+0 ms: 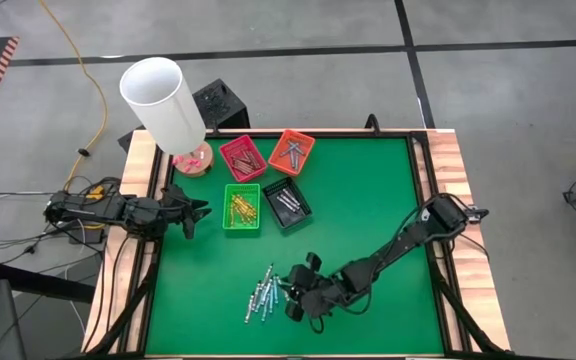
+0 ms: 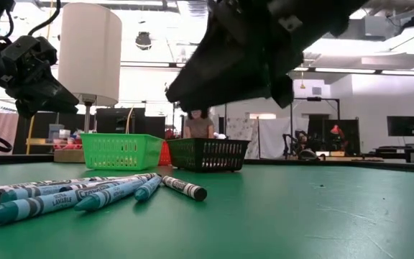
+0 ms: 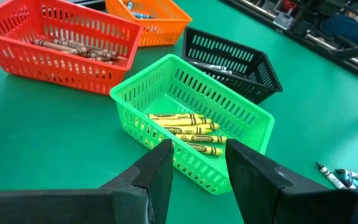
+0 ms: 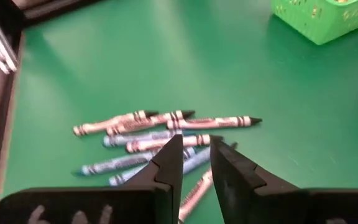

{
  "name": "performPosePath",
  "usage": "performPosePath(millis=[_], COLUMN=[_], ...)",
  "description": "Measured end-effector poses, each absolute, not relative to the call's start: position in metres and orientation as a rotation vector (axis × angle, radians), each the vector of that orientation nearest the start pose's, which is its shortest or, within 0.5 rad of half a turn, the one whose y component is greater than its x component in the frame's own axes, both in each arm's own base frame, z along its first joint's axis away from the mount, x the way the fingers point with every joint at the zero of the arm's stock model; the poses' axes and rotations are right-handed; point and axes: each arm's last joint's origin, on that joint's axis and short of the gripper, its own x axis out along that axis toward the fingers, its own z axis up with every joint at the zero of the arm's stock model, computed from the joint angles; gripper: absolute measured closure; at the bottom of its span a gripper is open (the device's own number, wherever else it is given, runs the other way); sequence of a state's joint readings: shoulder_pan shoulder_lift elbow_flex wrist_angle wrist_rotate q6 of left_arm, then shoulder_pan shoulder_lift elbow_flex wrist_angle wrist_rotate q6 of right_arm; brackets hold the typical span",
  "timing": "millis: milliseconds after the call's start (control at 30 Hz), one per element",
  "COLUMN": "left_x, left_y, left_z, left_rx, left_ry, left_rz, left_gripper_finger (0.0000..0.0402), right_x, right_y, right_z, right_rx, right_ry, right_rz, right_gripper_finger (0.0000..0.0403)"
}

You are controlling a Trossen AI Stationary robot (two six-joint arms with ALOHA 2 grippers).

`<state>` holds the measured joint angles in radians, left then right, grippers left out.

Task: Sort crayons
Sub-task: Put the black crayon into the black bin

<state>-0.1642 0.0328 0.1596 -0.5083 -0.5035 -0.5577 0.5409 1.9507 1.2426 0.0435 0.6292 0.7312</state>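
Blue crayons (image 2: 85, 193) read "Crayola" (yellow crayons (image 3: 188, 130) too).

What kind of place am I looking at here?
Probably a robotics lab or workshop: two robot arms at a green table, loose cables on a bare concrete floor, and beyond it, in the low view, screens and ceiling strip lights.

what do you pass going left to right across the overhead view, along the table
left end effector → green tray → black tray → right arm's elbow near the right edge. The loose crayons and the right end effector lie lower down, crayons to its left.
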Motion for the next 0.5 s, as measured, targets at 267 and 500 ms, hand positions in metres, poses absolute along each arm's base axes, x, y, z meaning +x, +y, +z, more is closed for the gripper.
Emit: performPosePath(millis=[267,500], left_x=[0.0792,0.0793], left_y=[0.0010,0.0010], left_z=[0.1681,0.1681], left_rx=[-0.421,-0.421], left_ry=[0.257,0.256], left_rz=[0.425,0.425], left_gripper_finger=[0.0265,0.0265], right_x=[0.3591,0.3609], right_y=[0.1958,0.1914], right_z=[0.1732,0.1734], right_rx=[0.262,0.262], right_ry=[0.554,0.538], right_rz=[-0.330,-0.364], right_gripper_finger=[0.0301,0.0301])
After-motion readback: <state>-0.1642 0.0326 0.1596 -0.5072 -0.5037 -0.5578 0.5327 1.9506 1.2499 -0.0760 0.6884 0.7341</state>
